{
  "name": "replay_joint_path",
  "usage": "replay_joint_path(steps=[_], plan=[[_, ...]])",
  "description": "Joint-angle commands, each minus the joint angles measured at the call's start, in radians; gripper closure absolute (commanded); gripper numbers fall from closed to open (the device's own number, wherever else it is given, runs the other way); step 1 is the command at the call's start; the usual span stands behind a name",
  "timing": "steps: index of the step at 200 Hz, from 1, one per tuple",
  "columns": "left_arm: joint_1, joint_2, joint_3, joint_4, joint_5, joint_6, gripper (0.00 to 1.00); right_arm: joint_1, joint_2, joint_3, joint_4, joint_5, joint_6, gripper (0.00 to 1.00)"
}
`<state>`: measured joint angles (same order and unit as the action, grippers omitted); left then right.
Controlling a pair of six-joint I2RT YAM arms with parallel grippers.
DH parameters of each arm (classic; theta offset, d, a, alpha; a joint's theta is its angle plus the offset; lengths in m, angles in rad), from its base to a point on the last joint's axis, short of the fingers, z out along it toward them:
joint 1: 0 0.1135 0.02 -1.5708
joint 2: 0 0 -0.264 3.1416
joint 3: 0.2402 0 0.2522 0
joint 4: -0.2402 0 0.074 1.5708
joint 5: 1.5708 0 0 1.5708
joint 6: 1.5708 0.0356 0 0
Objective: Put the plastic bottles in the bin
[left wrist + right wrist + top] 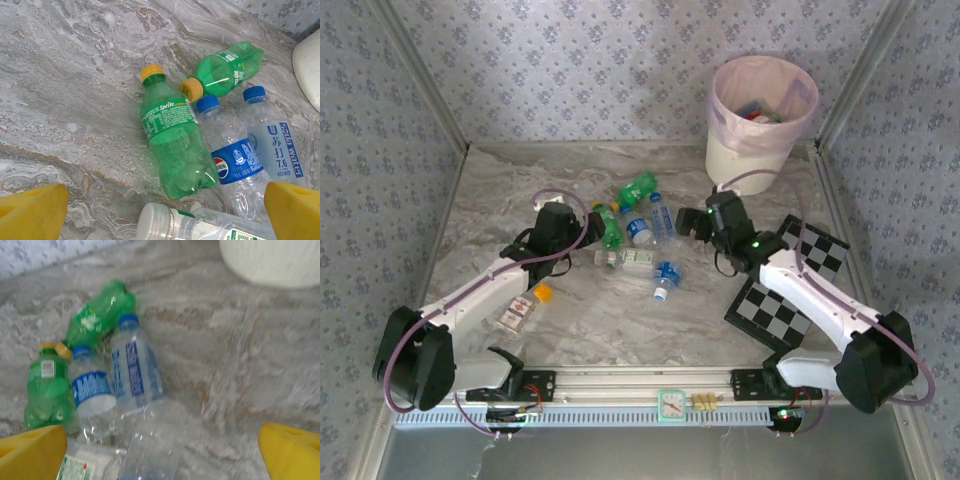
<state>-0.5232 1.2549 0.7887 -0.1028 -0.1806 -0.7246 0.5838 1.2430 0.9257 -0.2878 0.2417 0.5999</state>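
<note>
The bottles [638,228] lie in a loose heap at mid-table, between the two grippers and well apart from the bin [752,160], which stands in the far right corner with a pink liner [760,125] over its rim and a few things inside. The left gripper [588,235] hangs just left of the heap, jaws wide and holding nothing. In its wrist view the yellow fingers [32,212] flank a Sprite bottle [172,145] lying on its side, with a second green bottle [225,70] beyond, its cap just beside the Sprite's shoulder. Two clear blue-capped bottles [232,160] lie side by side to the right, and a white-capped bottle [165,225] lies across the near edge. The right gripper [688,225] sits just right of the heap, also wide and empty. One blue-labelled bottle [665,277] lies apart, nearer the arms. A packet [518,312] and an orange piece [542,293] lie by the left arm — a checkerboard [800,285] lies under the right.
</note>
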Motion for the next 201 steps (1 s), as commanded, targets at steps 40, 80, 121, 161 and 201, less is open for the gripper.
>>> replay_joint_path(steps=[40,80,121,161,201], plan=[[0.006,-0.004,-0.021,0.024,0.027,-0.047,0.0,0.138,0.193,-0.01,-0.009,0.026,0.22,0.0],[0.006,-0.03,-0.057,0.028,0.027,-0.058,0.0,0.157,0.297,-0.007,0.01,0.025,0.272,0.01],[0.008,-0.046,-0.076,0.022,0.017,-0.055,0.0,0.159,0.36,-0.01,0.008,0.041,0.297,0.05],[0.009,-0.043,-0.08,0.028,0.017,-0.057,0.0,0.159,0.397,-0.008,-0.001,0.053,0.296,0.09],[0.01,-0.033,-0.078,0.031,0.02,-0.059,0.0,0.158,0.417,-0.01,-0.005,0.064,0.294,0.13]])
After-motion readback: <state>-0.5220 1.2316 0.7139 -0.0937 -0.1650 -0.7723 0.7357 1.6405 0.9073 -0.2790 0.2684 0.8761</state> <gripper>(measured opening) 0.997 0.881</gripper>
